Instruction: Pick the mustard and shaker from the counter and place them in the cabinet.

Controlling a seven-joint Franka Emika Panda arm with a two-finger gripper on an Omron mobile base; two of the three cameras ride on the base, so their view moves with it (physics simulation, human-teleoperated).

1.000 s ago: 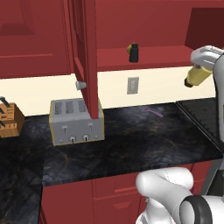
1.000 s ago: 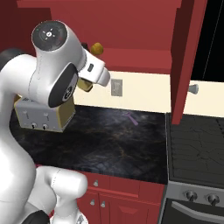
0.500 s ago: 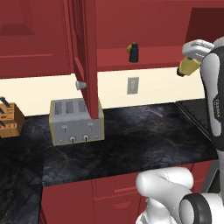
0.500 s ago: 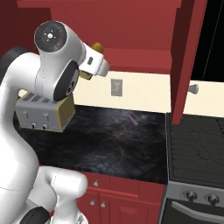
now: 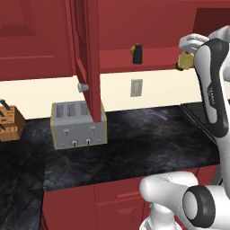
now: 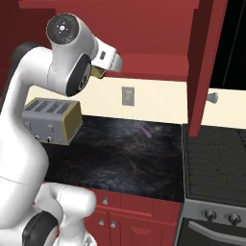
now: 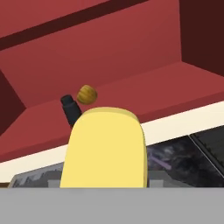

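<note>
- Black marbled counter (image 5: pixel 134 143) runs across my left base view over dark red base cabinets, with a cream wall strip behind it carrying a grey outlet plate (image 5: pixel 136 88).
- On that counter I see a silver toaster (image 5: pixel 78 125) standing behind the open cabinet door, a wooden knife block (image 5: pixel 9 123) at the far left edge, and a small purple item (image 5: pixel 157 114) lying near the back wall.
- At the right of the counter in the right base view sits a stove (image 6: pixel 214 158) with dark grates and knobs on its front.
- Above, the cabinet (image 5: pixel 148 58) stands open; its tall narrow door (image 5: pixel 87 54) with a grey knob (image 5: pixel 82 87) swings out toward me.
- I can see the shaker (image 5: pixel 136 54) upright on the red shelf, and beside it a small rounded orange-yellow lump (image 7: pixel 86 94).
- The mustard (image 7: pixel 105 148) is off the counter, raised to shelf height just in front of the cabinet opening, to the right of the shaker in the left base view and well apart from it.
- My gripper (image 5: pixel 185 60) has the bottle at its tip and looks clamped on it; the fingers themselves are covered by the bottle in the hand view.
- From the right base view the arm's big joint blocks most of the hand, with a sliver of yellow showing beside it.
</note>
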